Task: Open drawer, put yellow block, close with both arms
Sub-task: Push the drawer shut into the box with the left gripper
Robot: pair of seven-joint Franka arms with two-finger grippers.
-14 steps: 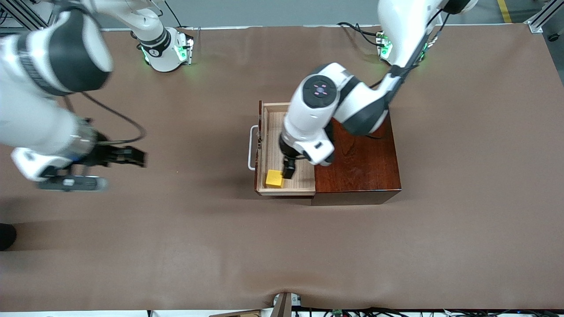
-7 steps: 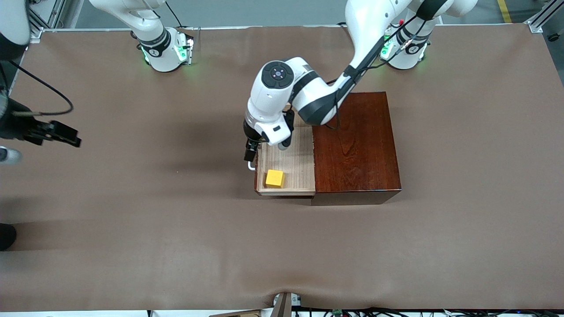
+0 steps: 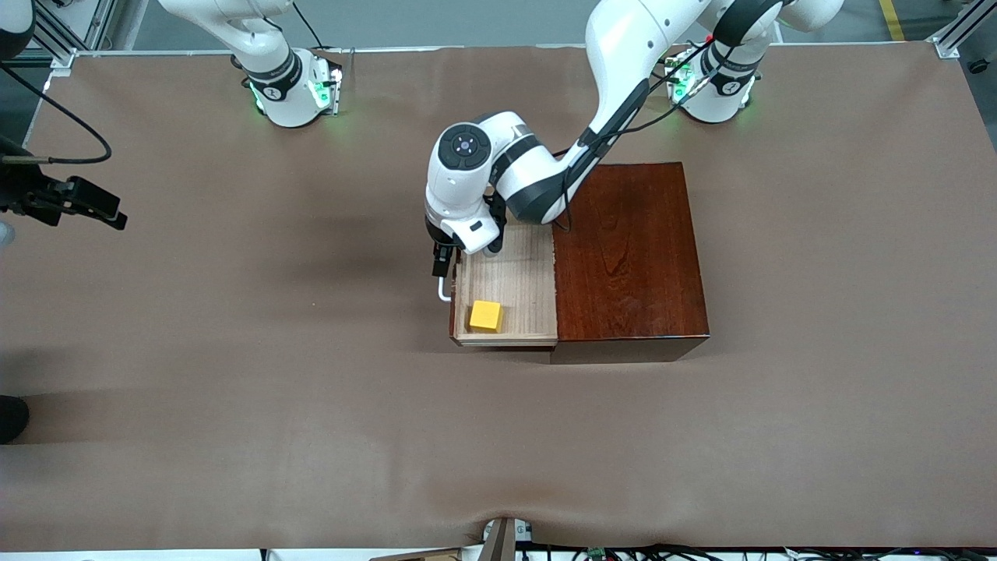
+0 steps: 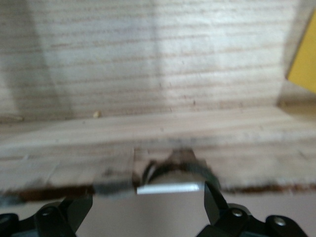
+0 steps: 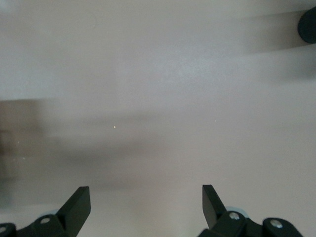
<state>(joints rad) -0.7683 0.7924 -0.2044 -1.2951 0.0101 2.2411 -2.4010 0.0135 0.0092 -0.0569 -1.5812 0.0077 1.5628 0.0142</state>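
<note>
The drawer (image 3: pixel 514 273) stands pulled out of the mahogany box (image 3: pixel 631 249), toward the right arm's end of the table. The yellow block (image 3: pixel 485 315) lies in the tray's corner nearest the front camera; an edge of it also shows in the left wrist view (image 4: pixel 303 59). My left gripper (image 3: pixel 442 265) is open at the drawer front, over the white handle (image 3: pixel 442 294). In the left wrist view the handle bar (image 4: pixel 170 188) lies between the spread fingers of this gripper (image 4: pixel 145 210). My right gripper (image 3: pixel 109 212) is open and empty over bare table at the right arm's end, as the right wrist view (image 5: pixel 145 202) shows.
The brown table cover (image 3: pixel 311 405) spreads around the box. A dark round thing (image 3: pixel 12 418) sits at the table's edge at the right arm's end. The two green-lit arm bases (image 3: pixel 292 89) stand along the table's edge farthest from the front camera.
My left gripper has moved from beside the yellow block in the tray to the drawer's handle. My right arm has swung away toward its end of the table. The block has stayed put.
</note>
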